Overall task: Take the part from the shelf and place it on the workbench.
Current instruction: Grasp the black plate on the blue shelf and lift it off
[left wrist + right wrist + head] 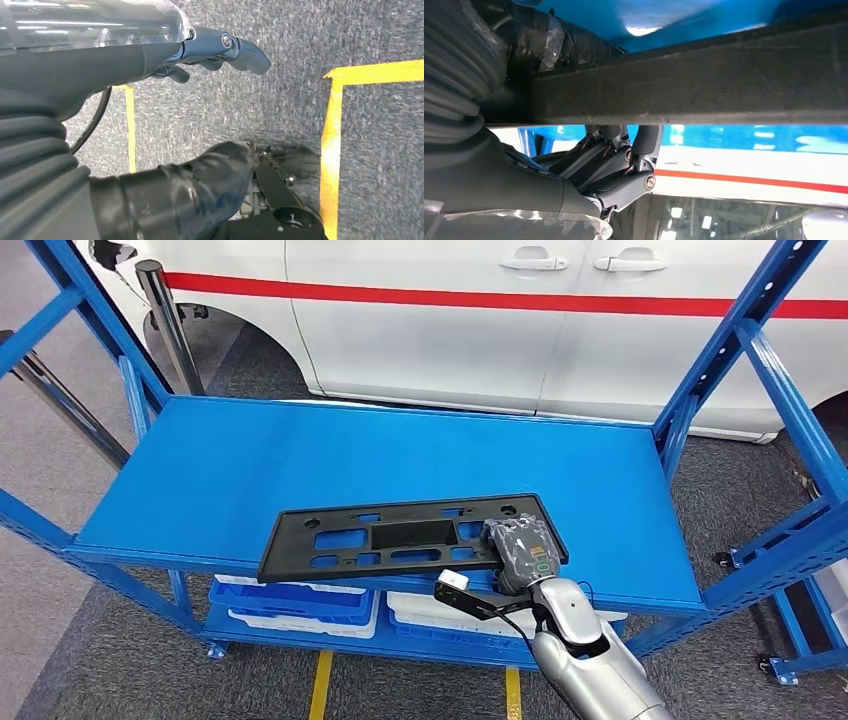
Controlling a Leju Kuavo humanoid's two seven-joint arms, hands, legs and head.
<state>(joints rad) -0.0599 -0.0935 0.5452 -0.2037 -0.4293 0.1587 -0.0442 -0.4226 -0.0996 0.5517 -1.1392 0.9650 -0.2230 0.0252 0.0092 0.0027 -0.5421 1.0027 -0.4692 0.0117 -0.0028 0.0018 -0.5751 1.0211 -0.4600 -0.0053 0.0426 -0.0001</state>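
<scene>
The part (400,537) is a long black plastic plate with several cut-outs. It lies across the front of the blue shelf (300,450), and its near edge juts past the shelf's front lip. My right hand (522,552) grips its right end from the front. In the right wrist view the part (704,85) is a dark band, with my right hand (614,165) curled against its edge. My left hand (165,55) hangs over grey carpet, holding nothing, its fingers apart from the thumb.
Blue uprights (715,360) frame the shelf on both sides. Blue and white bins (300,600) sit on the lower level. A white car (480,320) with a red stripe stands close behind. Yellow floor lines (332,150) mark the carpet, and a metal post (165,320) stands at the back left.
</scene>
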